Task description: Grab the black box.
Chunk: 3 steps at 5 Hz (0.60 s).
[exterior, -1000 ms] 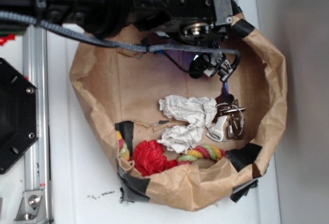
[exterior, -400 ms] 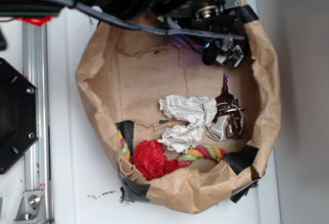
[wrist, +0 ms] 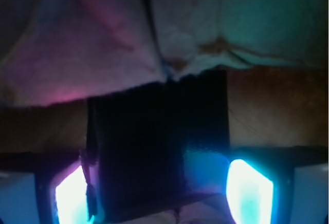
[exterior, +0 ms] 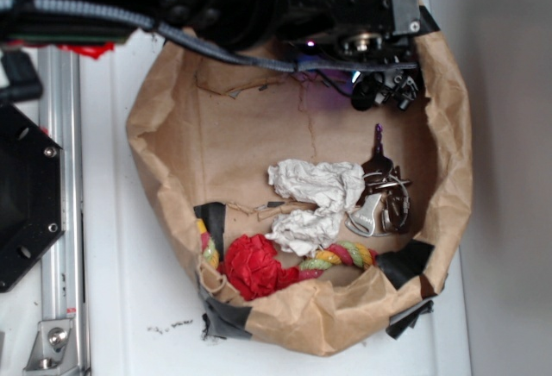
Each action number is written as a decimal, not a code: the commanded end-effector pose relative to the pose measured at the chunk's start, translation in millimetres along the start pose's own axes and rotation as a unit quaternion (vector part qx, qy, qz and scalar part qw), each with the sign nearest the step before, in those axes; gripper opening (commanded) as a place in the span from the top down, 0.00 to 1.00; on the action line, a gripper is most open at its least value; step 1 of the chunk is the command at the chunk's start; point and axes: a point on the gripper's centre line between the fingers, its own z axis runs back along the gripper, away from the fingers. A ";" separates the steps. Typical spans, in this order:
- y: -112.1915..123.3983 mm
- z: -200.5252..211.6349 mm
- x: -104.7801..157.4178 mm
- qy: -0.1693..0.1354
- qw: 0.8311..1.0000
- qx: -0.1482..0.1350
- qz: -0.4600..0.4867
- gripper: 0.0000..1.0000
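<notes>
Black and square, a patch of tape on the bag wall fills the wrist view between two glowing fingers [wrist: 249,190], which stand wide apart with nothing held. From outside, the gripper hangs at the paper bag's [exterior: 172,178] far rim. No grasp is made yet; next comes a steady move back from the bag wall.
</notes>
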 end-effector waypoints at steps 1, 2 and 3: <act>6.9 17.3 -1.6 0.028 0.999 -0.017 -0.005 1.00; 3.3 59.6 -30.2 0.035 0.994 -0.055 -0.087 1.00; -0.4 117.2 -62.7 0.089 0.977 -0.065 -0.183 1.00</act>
